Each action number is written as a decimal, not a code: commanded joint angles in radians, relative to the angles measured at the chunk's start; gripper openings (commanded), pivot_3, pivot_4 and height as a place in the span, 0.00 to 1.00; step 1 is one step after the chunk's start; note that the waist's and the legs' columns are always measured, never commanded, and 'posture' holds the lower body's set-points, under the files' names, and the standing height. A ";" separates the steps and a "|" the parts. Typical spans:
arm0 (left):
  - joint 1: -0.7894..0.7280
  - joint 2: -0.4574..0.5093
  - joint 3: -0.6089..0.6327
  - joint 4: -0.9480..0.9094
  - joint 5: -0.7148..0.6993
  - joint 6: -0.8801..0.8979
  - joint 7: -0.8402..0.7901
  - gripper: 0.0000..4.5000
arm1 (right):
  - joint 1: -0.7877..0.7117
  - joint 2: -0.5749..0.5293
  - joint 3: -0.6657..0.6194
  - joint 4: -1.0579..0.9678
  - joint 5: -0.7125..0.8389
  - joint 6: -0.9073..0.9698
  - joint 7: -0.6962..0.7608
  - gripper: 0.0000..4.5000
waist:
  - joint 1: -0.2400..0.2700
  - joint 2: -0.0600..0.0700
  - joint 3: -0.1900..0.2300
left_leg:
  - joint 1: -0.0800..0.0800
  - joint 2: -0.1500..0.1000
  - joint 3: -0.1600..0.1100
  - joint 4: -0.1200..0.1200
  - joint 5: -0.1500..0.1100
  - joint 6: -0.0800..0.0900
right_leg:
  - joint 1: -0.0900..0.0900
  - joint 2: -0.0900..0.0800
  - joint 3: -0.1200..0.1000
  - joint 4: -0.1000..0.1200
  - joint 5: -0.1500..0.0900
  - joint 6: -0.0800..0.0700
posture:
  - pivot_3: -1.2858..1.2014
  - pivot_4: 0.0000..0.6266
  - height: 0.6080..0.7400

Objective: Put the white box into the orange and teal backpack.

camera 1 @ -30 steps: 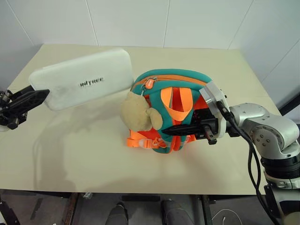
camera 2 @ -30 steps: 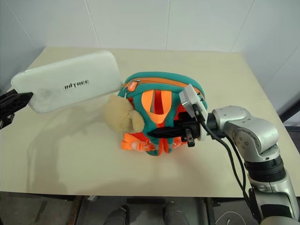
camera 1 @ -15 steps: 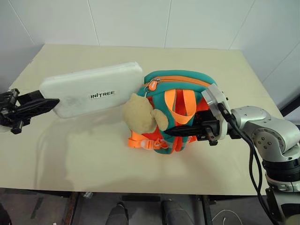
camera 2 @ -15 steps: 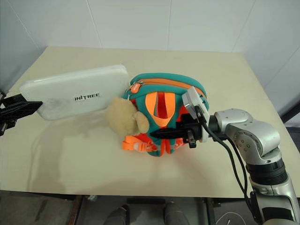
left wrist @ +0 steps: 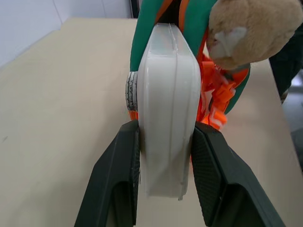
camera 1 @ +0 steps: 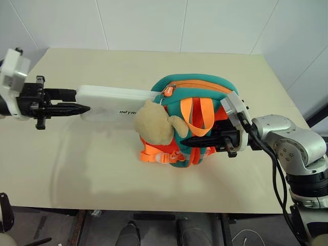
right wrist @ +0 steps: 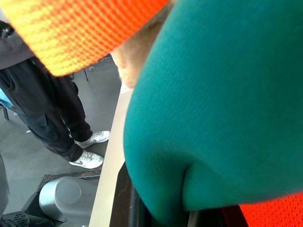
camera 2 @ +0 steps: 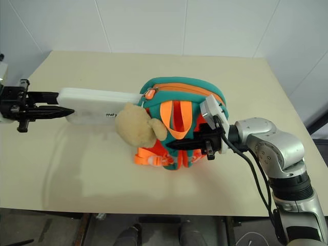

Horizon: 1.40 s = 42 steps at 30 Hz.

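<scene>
white box lay edge-on between the two black fingers of the left pincer, which clamped its outer end and held it above the tabletop, toward the left edge, with its far end at the side of the orange and teal backpack, just by the zipper. whether that end had entered the opening could not be told; the tan plush piece hid the spot. the narrow edge-on hold seemed chosen so the long case could slide into the slit-like mouth. the right pincer, closed on teal fabric and an orange strap at the bag's near side, appeared to be propping the backpack upright at the tabletop's middle and bracing it against the push.
</scene>
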 commanded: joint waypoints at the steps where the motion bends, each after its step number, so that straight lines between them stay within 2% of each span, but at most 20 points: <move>1: -0.092 -0.012 -0.070 0.002 0.056 0.015 -0.039 0.27 | -0.025 0.006 -0.002 -0.001 -0.003 -0.020 0.013 0.00 | 0.000 0.000 0.000 | 0.000 0.000 0.000 0.000 0.000 0.000 | 0.000 0.000 0.000 0.000 0.000 0.000 | 0.52 0.24 1.00; 5: -0.173 -0.092 -0.143 -0.003 0.084 0.096 0.010 0.27 | -0.038 0.018 0.008 0.010 -0.008 -0.026 0.012 0.00 | 0.001 0.000 0.000 | 0.000 0.000 0.000 0.001 0.000 0.000 | 0.000 0.000 0.000 0.001 0.000 0.000 | 0.52 0.24 1.00; 9: -0.238 -0.213 -0.168 0.015 0.097 0.165 0.078 0.27 | -0.045 0.026 0.016 0.018 -0.014 -0.032 0.017 0.00 | 0.003 0.000 0.000 | 0.000 0.000 -0.001 0.002 0.000 0.000 | 0.001 0.000 0.000 0.001 0.000 0.001 | 0.52 0.24 1.00; 15: -0.289 -0.419 -0.229 0.112 0.167 0.130 0.171 0.27 | -0.052 0.039 0.022 0.019 -0.019 -0.033 0.017 0.00 | 0.001 0.000 0.000 | 0.000 0.000 -0.001 0.002 0.000 0.000 | 0.001 0.000 0.000 0.002 0.000 0.001 | 0.52 0.24 1.00; 18: -0.307 -0.495 -0.236 0.154 0.186 0.107 0.191 0.27 | -0.053 0.044 0.022 0.016 -0.019 -0.030 0.016 0.00 | 0.001 0.000 0.000 | 0.000 0.000 -0.001 0.004 0.000 0.000 | 0.001 0.000 0.000 0.002 0.001 0.001 | 0.52 0.24 1.00; 21: -0.325 -0.531 -0.256 0.182 0.219 0.125 0.205 0.27 | -0.053 0.048 0.020 0.012 -0.019 -0.029 0.012 0.00 | 0.002 0.000 0.000 | 0.000 0.000 -0.001 0.005 0.000 0.000 | 0.002 0.000 0.000 0.003 0.001 0.002 | 0.52 0.24 1.00; 25: -0.318 -0.499 -0.299 0.108 0.231 0.266 0.167 0.56 | -0.049 0.054 0.013 -0.006 -0.012 -0.023 -0.007 0.00 | -0.002 0.000 0.000 | 0.000 0.000 -0.002 0.007 0.000 0.001 | 0.003 0.001 0.000 0.003 0.001 0.003 | 0.52 0.24 1.00; 28: -0.298 -0.458 -0.271 0.047 0.211 0.304 0.157 0.76 | -0.045 0.053 0.008 -0.013 -0.009 -0.020 -0.015 0.00 | -0.005 0.000 0.000 | 0.000 0.000 -0.002 0.006 0.000 0.001 | 0.003 0.001 0.000 0.003 0.001 0.003 | 0.52 0.24 1.00; 31: -0.263 -0.355 -0.199 -0.030 0.178 0.356 0.152 0.96 | -0.036 0.054 0.005 -0.026 -0.002 -0.014 -0.027 0.00 | -0.010 0.001 0.000 | 0.000 0.000 -0.002 0.005 0.000 0.001 | 0.002 0.001 0.001 0.003 0.001 0.003 | 0.52 0.24 1.00; 32: -0.242 -0.321 -0.178 -0.059 0.166 0.366 0.146 0.99 | -0.033 0.055 0.005 -0.029 0.000 -0.012 -0.030 0.00 | -0.011 0.001 0.000 | 0.000 0.001 -0.002 0.005 0.000 0.000 | 0.002 0.002 0.001 0.003 0.001 0.002 | 0.52 0.24 1.00; 38: -0.028 -0.168 0.016 -0.313 -0.023 0.530 0.123 0.99 | -0.029 0.060 0.019 -0.021 -0.009 -0.021 -0.021 0.00 | -0.004 0.001 0.000 | 0.000 0.001 -0.002 0.004 0.000 0.000 | 0.002 0.001 0.001 0.002 0.001 0.002 | 0.52 0.24 1.00; 42: 0.072 -0.167 0.159 -0.465 -0.165 0.670 0.221 0.99 | -0.029 0.065 0.020 -0.010 -0.007 -0.022 -0.009 0.00 | 0.000 0.001 0.000 | 0.000 0.001 -0.003 0.006 0.000 0.000 | 0.003 0.002 0.000 0.003 0.001 0.002 | 0.52 0.24 1.00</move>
